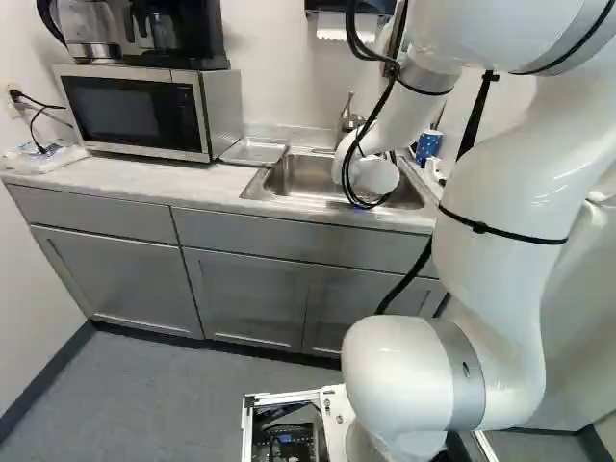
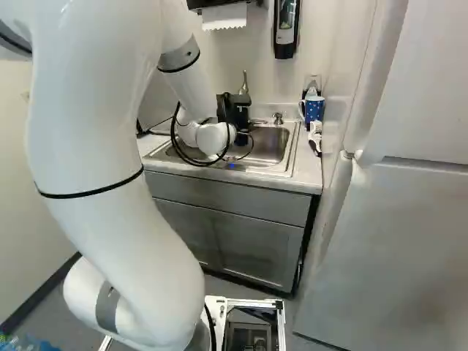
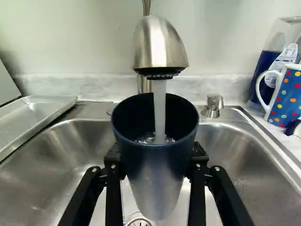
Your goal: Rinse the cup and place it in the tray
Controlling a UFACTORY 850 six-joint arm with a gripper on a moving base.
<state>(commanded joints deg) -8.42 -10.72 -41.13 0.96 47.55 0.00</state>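
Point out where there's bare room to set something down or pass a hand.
Set-down room: the counter in front of the microwave, and the tray beside the sink. A hand might pass in the sink, either side of the gripper. Crowded: under the faucet, where the cup is, and around the dotted mug.

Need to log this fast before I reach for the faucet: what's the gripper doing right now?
Gripper: closed on the dark blue cup, one finger on each side, with water from the faucet running into it.

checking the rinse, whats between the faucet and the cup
A stream of water falls from the faucet into the cup, as the wrist view shows.
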